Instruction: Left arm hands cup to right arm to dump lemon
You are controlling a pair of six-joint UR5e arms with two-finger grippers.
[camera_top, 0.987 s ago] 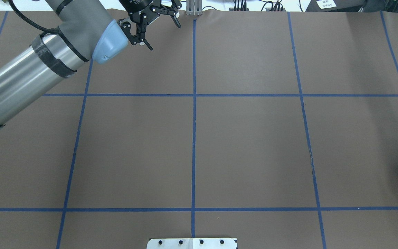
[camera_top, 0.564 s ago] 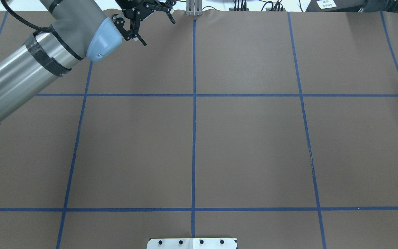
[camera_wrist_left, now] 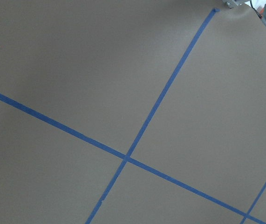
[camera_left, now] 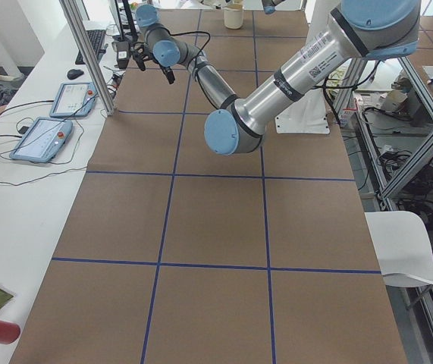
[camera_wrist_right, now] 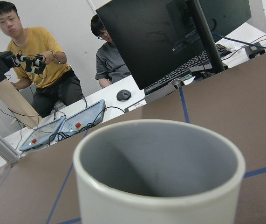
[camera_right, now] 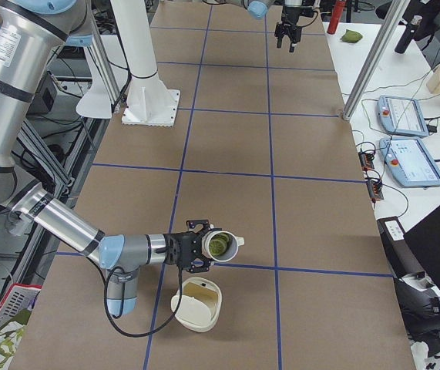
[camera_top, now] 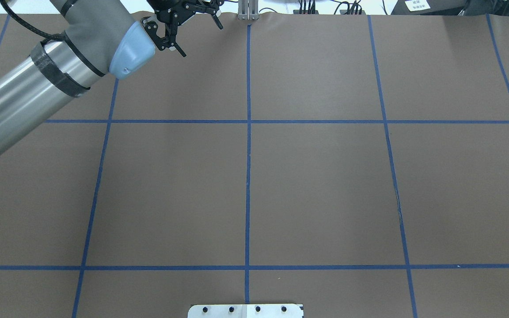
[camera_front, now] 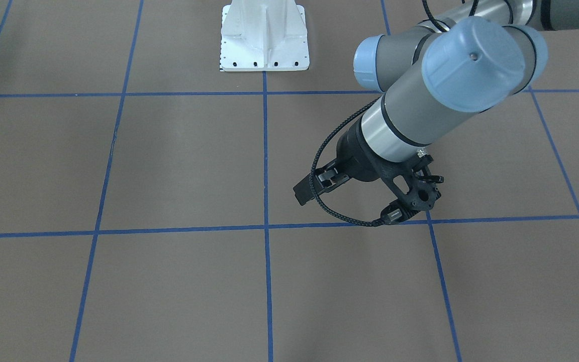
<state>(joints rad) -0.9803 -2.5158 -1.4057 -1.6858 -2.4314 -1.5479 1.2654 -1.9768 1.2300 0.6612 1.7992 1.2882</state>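
Note:
The white cup (camera_right: 233, 241) lies tilted on its side above the table at the end of the near, right arm in the exterior right view, mouth toward the camera. The yellow-green lemon (camera_right: 218, 246) sits inside it. My right gripper (camera_right: 196, 247) is closed on the cup and holds it. The right wrist view shows the cup's rim and grey inside (camera_wrist_right: 160, 163) close up; the lemon is hidden there. My left gripper (camera_top: 202, 40) is open and empty at the table's far edge, left of centre.
A cream bowl-like container (camera_right: 196, 304) stands on the table just below the tilted cup. The white robot base (camera_front: 264, 37) is at the table's edge. Two operators (camera_wrist_right: 35, 60), tablets (camera_right: 408, 116) and a monitor are along the far side. A metal post (camera_top: 248, 11) stands near my left gripper.
My left arm has stayed near the far left corner of the table. Its gripper has stayed open and empty.

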